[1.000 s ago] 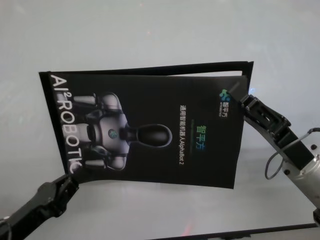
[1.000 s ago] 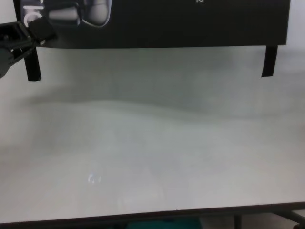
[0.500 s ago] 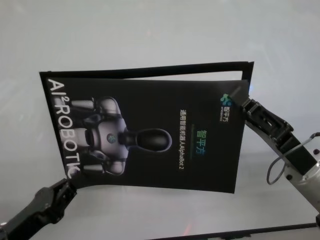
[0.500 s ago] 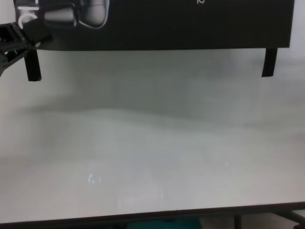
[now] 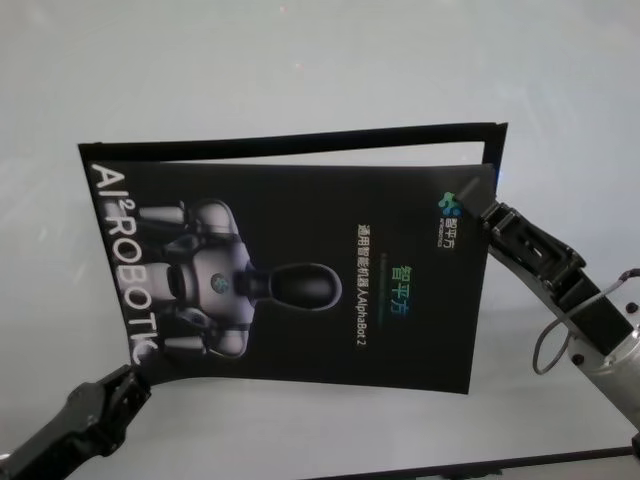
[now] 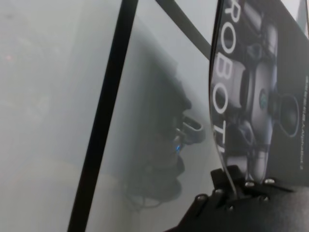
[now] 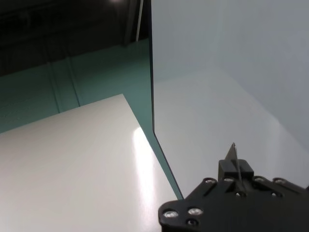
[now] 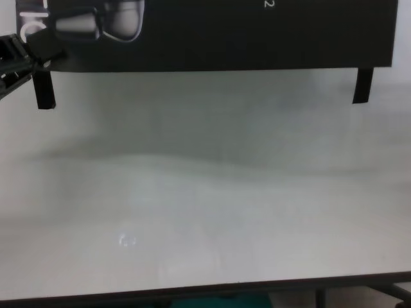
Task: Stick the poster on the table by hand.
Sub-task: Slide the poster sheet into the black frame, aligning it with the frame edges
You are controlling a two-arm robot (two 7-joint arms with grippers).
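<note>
One poster [image 5: 300,280] hangs in the air above the pale worktop [image 5: 300,60], held between two tools. It is a black sheet printed with a single grey-white robot figure, large white lettering along its left side, and smaller text with a coloured logo toward its right side. The chest view shows its lower edge clear of the worktop, with a soft shadow on the surface below.

The left tool [image 5: 128,375] is clamped on the poster's near left corner; the left wrist view shows the sheet's edge running down into its closed jaws [image 6: 231,186]. The right tool [image 5: 487,212] is closed on the poster's right edge close to the far corner, beside the logo; the right wrist view shows the thin edge of the sheet pinched at its tip [image 7: 233,162].

Two short black tape strips show on the worktop past the poster's lower edge in the chest view, one at the left [image 8: 43,90] and one at the right [image 8: 363,85]. In the head view a long black strip [image 5: 320,140] runs behind the poster's far edge and turns down at the right corner
</note>
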